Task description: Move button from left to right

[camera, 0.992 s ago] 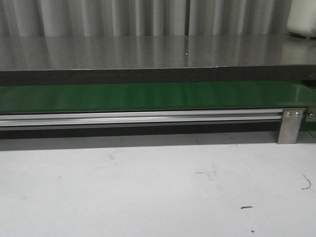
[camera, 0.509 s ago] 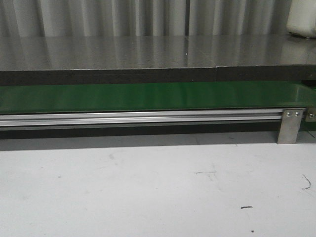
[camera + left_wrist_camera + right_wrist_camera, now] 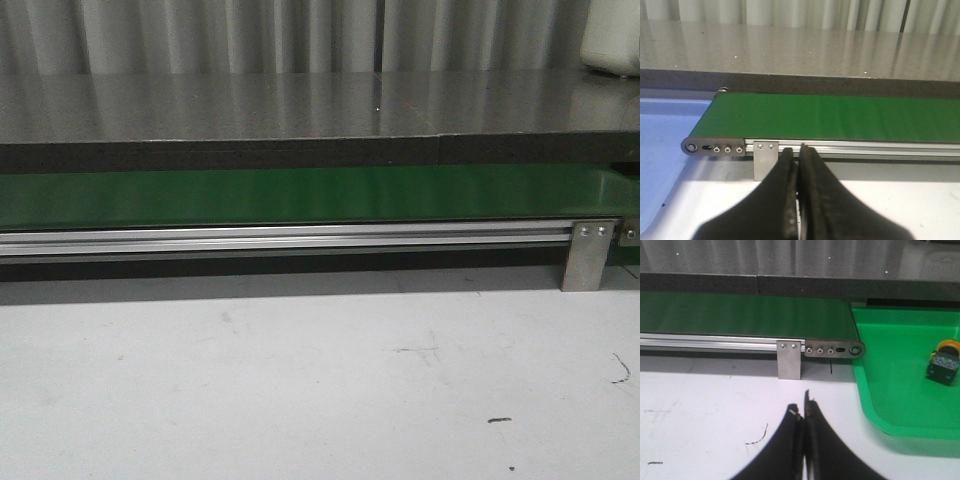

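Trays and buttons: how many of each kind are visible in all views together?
Green tray: 1
Blue tray: 1
Button, lying in the green tray: 1
Total: 3

All 3 cams facing belt (image 3: 300, 195)

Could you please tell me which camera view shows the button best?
The right wrist view: the button lies in plain sight in the green tray, its yellow cap above a black body. The front and left wrist views do not show it at all.
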